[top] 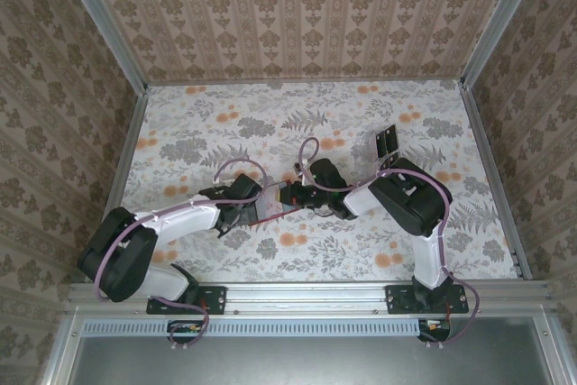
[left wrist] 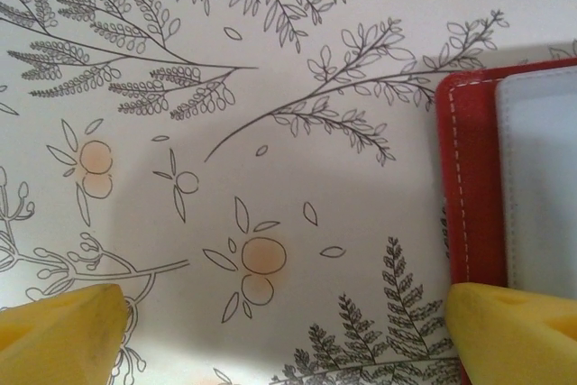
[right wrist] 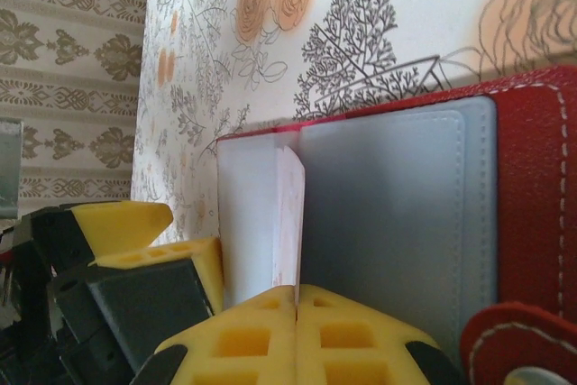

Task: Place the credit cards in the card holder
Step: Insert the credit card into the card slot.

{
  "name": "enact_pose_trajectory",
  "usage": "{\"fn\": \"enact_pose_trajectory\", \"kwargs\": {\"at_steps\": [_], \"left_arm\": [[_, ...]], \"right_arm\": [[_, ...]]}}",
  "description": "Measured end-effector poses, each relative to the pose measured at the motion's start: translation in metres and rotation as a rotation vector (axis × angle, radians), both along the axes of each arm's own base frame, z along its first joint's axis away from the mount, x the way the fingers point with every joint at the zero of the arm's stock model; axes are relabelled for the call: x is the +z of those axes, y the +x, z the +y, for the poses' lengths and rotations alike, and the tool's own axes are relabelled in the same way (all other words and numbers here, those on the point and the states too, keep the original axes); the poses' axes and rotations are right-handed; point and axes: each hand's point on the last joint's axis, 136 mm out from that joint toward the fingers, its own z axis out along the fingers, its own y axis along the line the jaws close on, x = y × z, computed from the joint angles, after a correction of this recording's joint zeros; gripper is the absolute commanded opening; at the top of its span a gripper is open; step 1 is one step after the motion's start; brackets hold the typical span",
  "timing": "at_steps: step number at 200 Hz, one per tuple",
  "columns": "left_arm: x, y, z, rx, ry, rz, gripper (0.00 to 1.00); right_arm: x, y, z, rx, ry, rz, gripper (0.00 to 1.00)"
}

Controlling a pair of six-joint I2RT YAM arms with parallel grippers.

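The red card holder (top: 269, 211) lies open on the floral table between both grippers. My right gripper (right wrist: 296, 293) is shut on a thin whitish credit card (right wrist: 287, 209), held edge-on against the holder's grey inner pocket (right wrist: 397, 223), with the red stitched cover (right wrist: 534, 196) beyond it. From above, the right gripper (top: 290, 196) sits over the holder's right half. My left gripper (left wrist: 285, 306) is open low over the table. Its right fingertip (left wrist: 514, 331) rests over the holder's red border (left wrist: 469, 178), beside a pale pocket (left wrist: 541, 187), and its left fingertip (left wrist: 63, 335) is over bare cloth.
A clear rack with black panels (top: 388, 143) stands behind the right arm. Patterned walls and a metal frame (top: 491, 169) close in the table on three sides. The left gripper's yellow finger (right wrist: 135, 223) is close to the left of the held card.
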Motion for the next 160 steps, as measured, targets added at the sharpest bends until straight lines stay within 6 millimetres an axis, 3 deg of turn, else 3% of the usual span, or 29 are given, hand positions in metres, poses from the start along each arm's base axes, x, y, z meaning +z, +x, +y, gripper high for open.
{"fn": "enact_pose_trajectory", "kwargs": {"at_steps": [160], "left_arm": [[-0.002, 0.003, 0.003, 0.017, -0.004, 0.001, 1.0]], "right_arm": [[-0.001, 0.0, 0.009, 0.038, 0.021, 0.022, 0.0]]}}
